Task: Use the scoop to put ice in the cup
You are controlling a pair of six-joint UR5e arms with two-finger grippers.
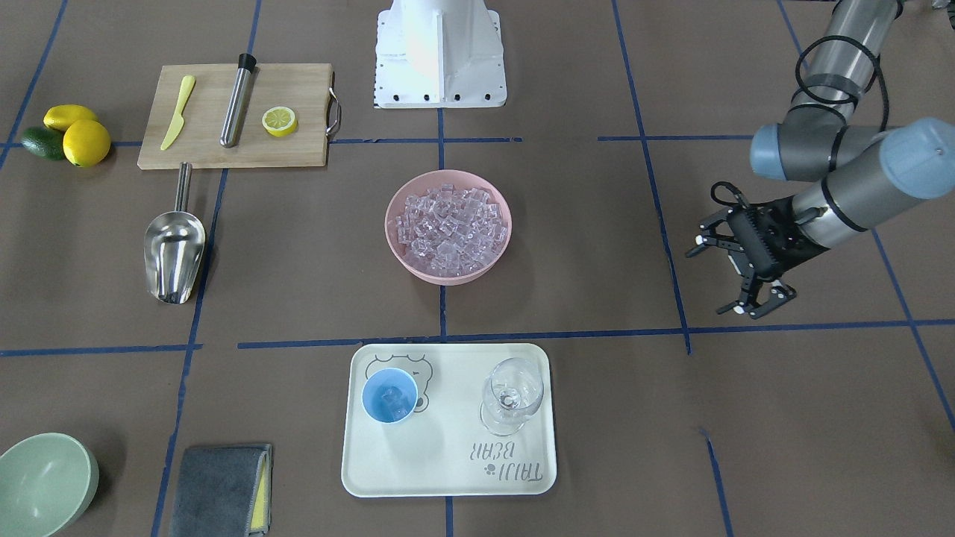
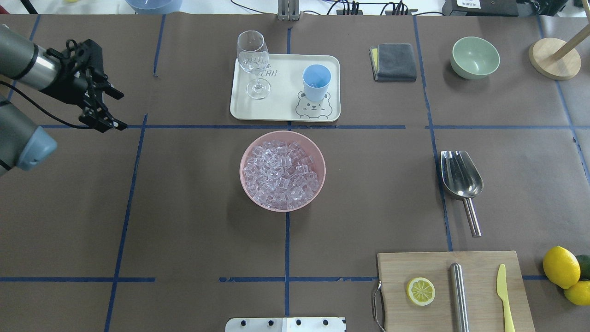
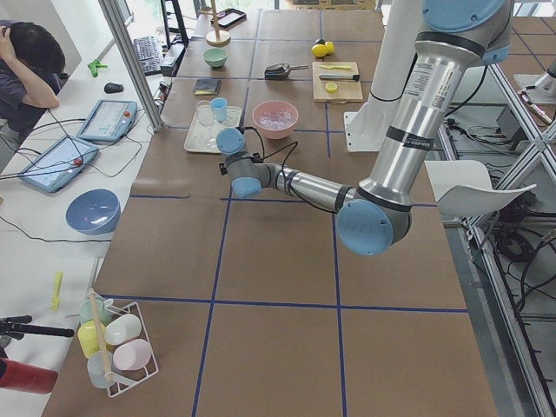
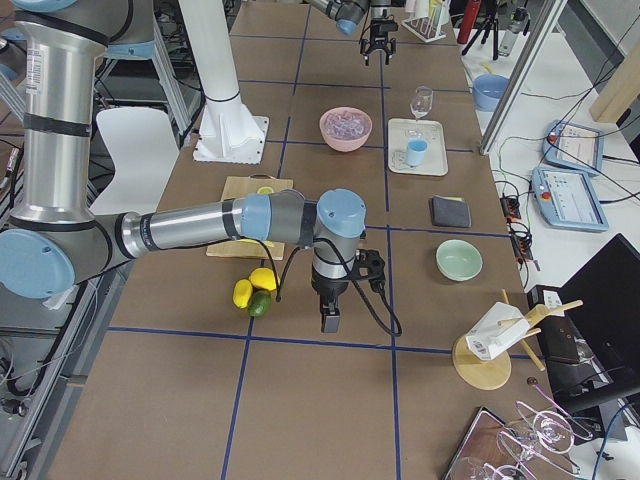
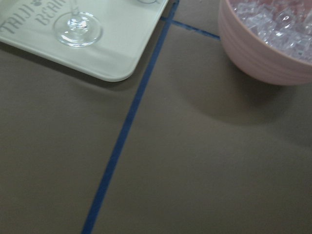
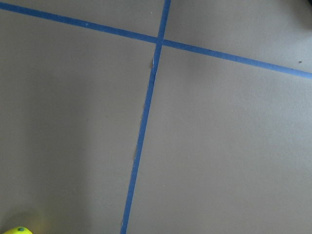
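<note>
The left gripper, at the right of the front-facing view, is seen spread wide, gripping nothing. The right gripper is wide open and empty. The scoop is laid at left. Ice is heaped in a central pink bowl, with the cup on the tray below.
</note>
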